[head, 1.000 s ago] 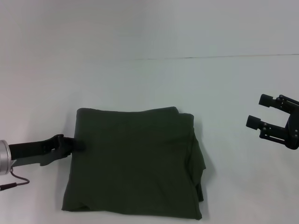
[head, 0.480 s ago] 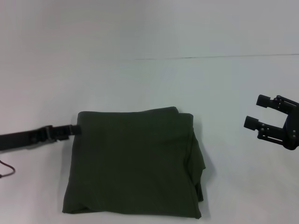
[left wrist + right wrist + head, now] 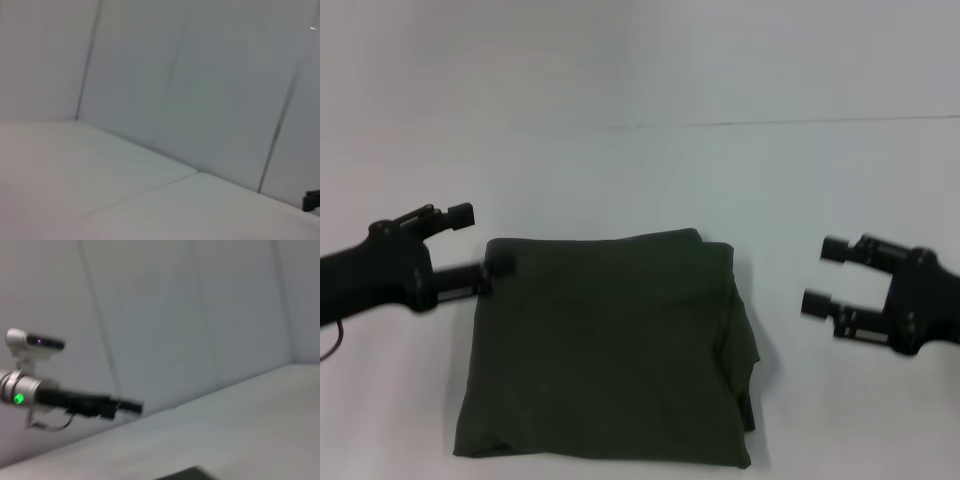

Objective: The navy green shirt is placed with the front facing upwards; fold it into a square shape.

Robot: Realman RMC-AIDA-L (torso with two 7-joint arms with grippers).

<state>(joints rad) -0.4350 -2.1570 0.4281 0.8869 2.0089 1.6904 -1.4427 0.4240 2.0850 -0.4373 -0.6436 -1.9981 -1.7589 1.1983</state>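
On the left of the head view, the left gripper [image 3: 475, 242] hung over the white table [image 3: 640, 180] with its two black fingers spread wide and nothing between them. One finger [image 3: 458, 216] pointed toward the middle of the table, apart from the cloth. The other finger reached the far left corner of the navy green shirt [image 3: 605, 350], and whether it touched the fabric could not be told.

The shirt lay folded into a rough square near the front edge of the table, about midway between the two arms. Only plain dark green cloth showed on top. Its far edge ran nearly straight, its left edge slanted slightly outward toward the front, and its right side was bunched into several stacked folds with a loose flap [image 3: 748, 350] sagging beyond the main block. The front edge lay at the bottom of the view.

To the right, well apart from the shirt, the right gripper [image 3: 825, 275] hovered with its fingers wide apart and empty, the tips pointing back toward the shirt.

The left wrist view showed only bare table and pale wall panels, with a small dark piece at one edge that could not be identified. In the right wrist view the left gripper [image 3: 131, 407] reached out in front of the wall, and a dark sliver of the shirt [image 3: 186, 474] showed at the frame edge.
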